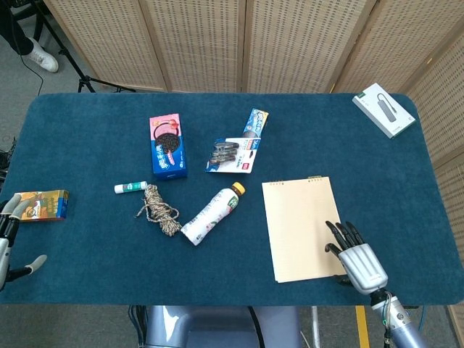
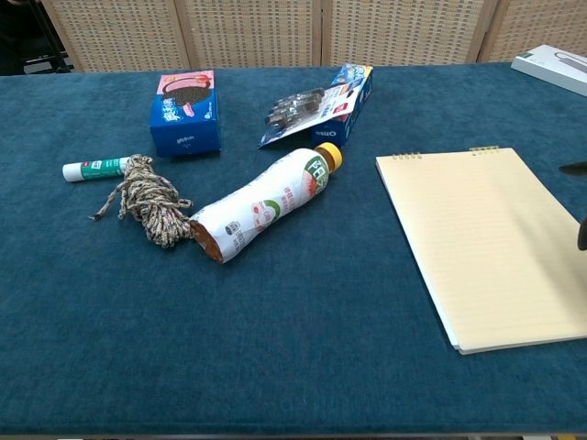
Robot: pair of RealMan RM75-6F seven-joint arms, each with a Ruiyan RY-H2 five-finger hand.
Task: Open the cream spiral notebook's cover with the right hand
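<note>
The cream spiral notebook (image 1: 304,227) lies closed and flat on the blue table at the front right, its spiral along the far edge; the chest view shows the notebook (image 2: 486,240) at the right. My right hand (image 1: 357,258) hovers over the notebook's near right corner with fingers spread and nothing in it. In the chest view only dark fingertips (image 2: 581,234) of it show at the right edge. My left hand (image 1: 9,243) is at the front left table edge, fingers apart, empty, close to a small yellow box (image 1: 42,205).
A white bottle (image 1: 212,214) lies on its side left of the notebook, beside a rope bundle (image 1: 159,209) and a glue stick (image 1: 129,188). Further back are a blue cookie box (image 1: 167,145) and snack packs (image 1: 235,151). A white box (image 1: 383,109) sits at the far right corner.
</note>
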